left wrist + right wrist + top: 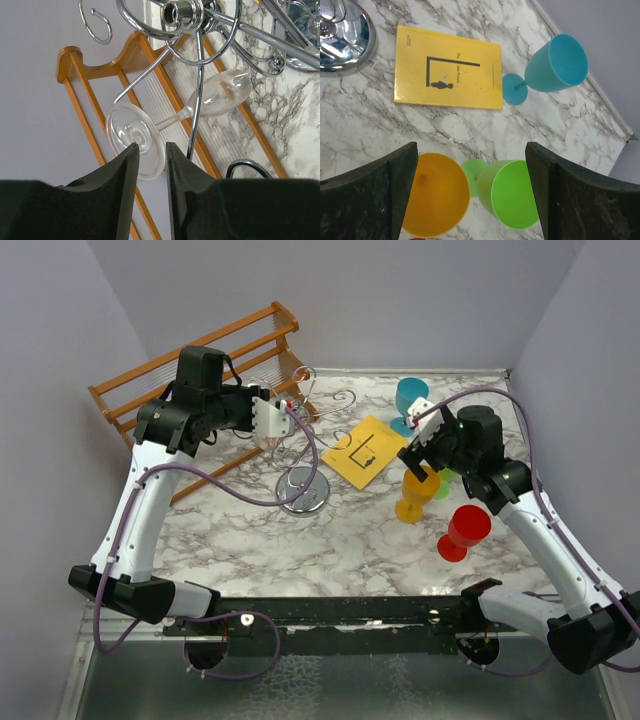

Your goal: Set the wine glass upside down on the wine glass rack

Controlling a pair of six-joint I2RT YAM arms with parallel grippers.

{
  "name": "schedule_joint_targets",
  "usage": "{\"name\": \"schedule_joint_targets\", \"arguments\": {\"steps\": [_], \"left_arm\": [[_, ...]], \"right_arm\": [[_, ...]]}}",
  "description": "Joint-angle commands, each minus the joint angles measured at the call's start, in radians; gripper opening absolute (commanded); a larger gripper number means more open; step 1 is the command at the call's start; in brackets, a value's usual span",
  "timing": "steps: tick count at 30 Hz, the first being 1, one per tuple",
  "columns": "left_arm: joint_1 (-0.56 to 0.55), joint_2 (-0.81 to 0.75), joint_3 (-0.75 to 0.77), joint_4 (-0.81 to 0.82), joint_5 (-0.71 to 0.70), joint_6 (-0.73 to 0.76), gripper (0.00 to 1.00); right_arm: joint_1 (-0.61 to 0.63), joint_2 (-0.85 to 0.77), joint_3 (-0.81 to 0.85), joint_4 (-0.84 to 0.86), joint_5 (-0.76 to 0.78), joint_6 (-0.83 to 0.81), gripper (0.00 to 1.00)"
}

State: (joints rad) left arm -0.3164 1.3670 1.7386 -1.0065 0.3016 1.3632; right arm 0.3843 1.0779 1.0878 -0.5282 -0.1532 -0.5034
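Observation:
The clear wine glass lies tilted among the chrome arms of the wine glass rack, with its stem crossing a wire arm and its bowl toward the marble. My left gripper is narrowly open. The glass's foot sits just past its fingertips, seen face-on and not pinched. In the top view the left gripper is at the rack, left of its post; the glass is too faint to make out there. My right gripper is wide open and empty above two goblets, and shows in the top view.
A slatted wooden shelf rack stands behind the left arm. A yellow book lies right of the chrome rack. A blue goblet, an orange goblet, a green goblet and a red goblet stand on the right.

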Motion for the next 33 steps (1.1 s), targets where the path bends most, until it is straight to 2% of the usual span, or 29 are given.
{"name": "schedule_joint_targets", "arguments": {"steps": [1, 6, 12, 16, 19, 28, 33], "left_arm": [[-0.004, -0.034, 0.011, -0.017, 0.048, -0.006, 0.32], [-0.004, -0.04, 0.027, -0.035, 0.051, -0.009, 0.36], [-0.004, -0.053, 0.064, -0.067, 0.047, -0.011, 0.42], [-0.004, -0.062, 0.088, -0.072, 0.053, -0.042, 0.5], [-0.005, -0.069, 0.106, -0.069, 0.061, -0.077, 0.6], [-0.005, -0.089, 0.15, -0.041, 0.084, -0.195, 0.77], [-0.004, -0.099, 0.163, -0.056, 0.114, -0.207, 0.79]], "right_arm": [[-0.004, -0.006, -0.025, -0.042, 0.051, -0.001, 0.86], [-0.013, -0.001, -0.039, -0.043, 0.066, 0.006, 0.84], [-0.054, 0.024, -0.011, -0.14, 0.011, 0.022, 0.8], [-0.09, 0.021, -0.013, -0.19, -0.017, 0.036, 0.78], [-0.108, 0.007, -0.025, -0.22, -0.038, 0.046, 0.75], [-0.142, -0.013, -0.059, -0.247, -0.039, 0.068, 0.62], [-0.143, 0.015, -0.055, -0.248, -0.036, 0.085, 0.51]]}}
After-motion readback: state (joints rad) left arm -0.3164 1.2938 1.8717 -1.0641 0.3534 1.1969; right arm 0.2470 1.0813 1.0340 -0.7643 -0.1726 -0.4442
